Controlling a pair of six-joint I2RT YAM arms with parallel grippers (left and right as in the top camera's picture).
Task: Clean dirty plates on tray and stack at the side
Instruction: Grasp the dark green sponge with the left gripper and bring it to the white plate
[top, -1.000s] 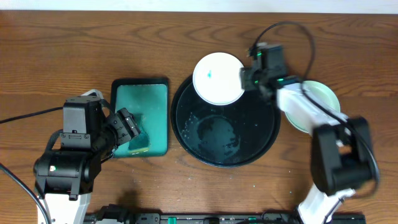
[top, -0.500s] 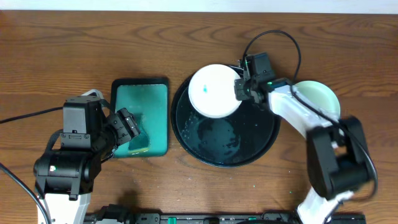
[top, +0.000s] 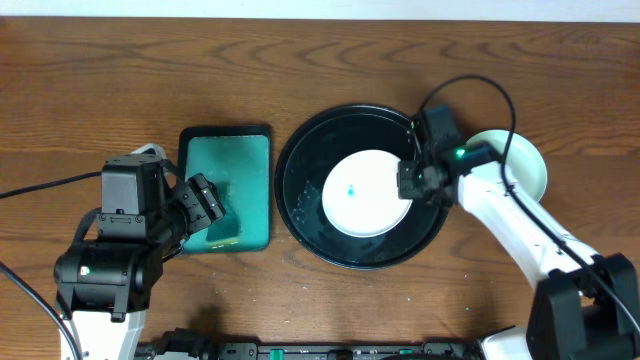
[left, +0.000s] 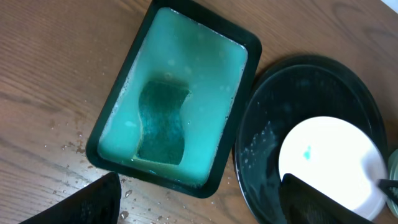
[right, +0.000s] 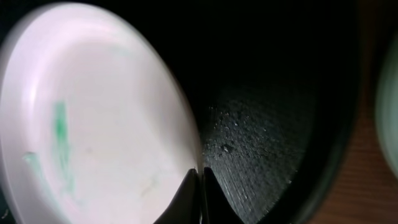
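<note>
Brown wooden table (top: 100, 80) fills the overhead view. Right of centre sits the black tray (top: 300, 160), and a smeared plate (top: 365, 200) lies inside it, near its centre, with a teal mark in its middle. The right gripper (top: 408, 182) is at that plate's right rim. Just right of the tray, on the wood, is a pale plate (top: 530, 170), partly covered by the right arm (top: 500, 215). Whether others are stacked under it I cannot tell, and no third plate shows on its own. Left of the black tray lies a teal tray (top: 225, 130) with the left gripper (top: 205, 205) over its near part.

From the left wrist, a sponge (left: 161, 121) lies soaking in the teal tray's pale liquid, with nothing touching it. The left jaws are spread wide and empty, their tips showing in the lower part of the view.

From the right wrist, the jaws are pinched almost together on the smeared plate's rim. Green streaks cross the plate's face. This view is blurred, so I cannot say whether the plate rests flat on the tray floor or is tilted off it.

By my reading the work is partly done: at least one plate is set aside, while this one is unwiped and not yet stacked.
</note>
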